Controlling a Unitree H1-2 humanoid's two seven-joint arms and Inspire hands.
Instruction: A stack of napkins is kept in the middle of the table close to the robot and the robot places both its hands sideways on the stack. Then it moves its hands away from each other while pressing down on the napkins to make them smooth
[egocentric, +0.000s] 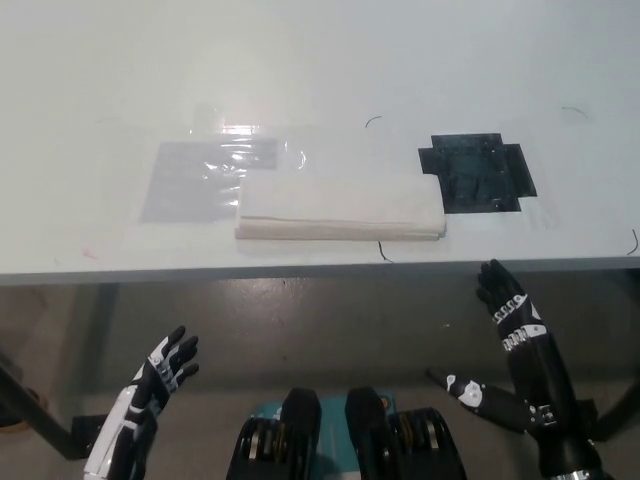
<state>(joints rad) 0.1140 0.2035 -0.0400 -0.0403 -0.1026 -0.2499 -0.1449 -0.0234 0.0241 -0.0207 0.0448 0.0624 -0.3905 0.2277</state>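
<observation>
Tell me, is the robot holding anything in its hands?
No. The left hand and right hand are both open and empty, below the table edge. The napkins lie untouched.

Steep head view over table (320, 60)

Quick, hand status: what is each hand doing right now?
Left hand: open, holding nothing, below the table edge.
Right hand: open, holding nothing, below the table edge, clear of the napkin stack.

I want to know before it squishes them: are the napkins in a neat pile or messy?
Neat pile: the napkins lie flat in one tidy stack, edges lined up.
</observation>
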